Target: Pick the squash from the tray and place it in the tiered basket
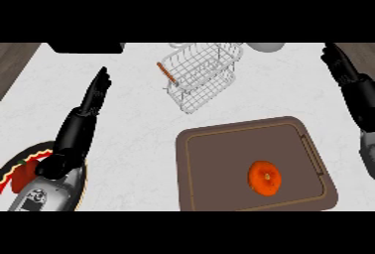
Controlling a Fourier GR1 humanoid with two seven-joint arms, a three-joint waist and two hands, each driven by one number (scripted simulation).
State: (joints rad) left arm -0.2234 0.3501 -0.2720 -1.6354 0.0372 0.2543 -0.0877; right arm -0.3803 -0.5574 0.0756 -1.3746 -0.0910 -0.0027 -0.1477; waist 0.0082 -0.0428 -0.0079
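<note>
My left hand (86, 106) lies out over the white counter (139, 139) with its fingers straight and relaxed, pointing away from me and holding nothing. My right hand (350, 82) is up near the right edge, its fingers likewise stretched out long and empty, pointing toward the far side of the counter.

The squash (265, 177), orange and round, lies in the brown tray (192, 173), toward the tray's near right part. It is below and to the left of my right hand, well apart from it, and far to the right of my left hand. Neither hand touches it or the tray.

The tiered basket (201, 74), made of white wire, sits beyond the tray, ahead of me and between my two hands, nearer to the left fingertips than to the right ones. It looks tilted in this view, with a thin orange-brown stick (166, 72) at its left side.

Under my left forearm, at the near left corner, a plate (15, 163) with a dark rim holds something red (26, 171), partly hidden by the arm. A white rounded object (267, 46) shows at the far edge, right of the basket.
</note>
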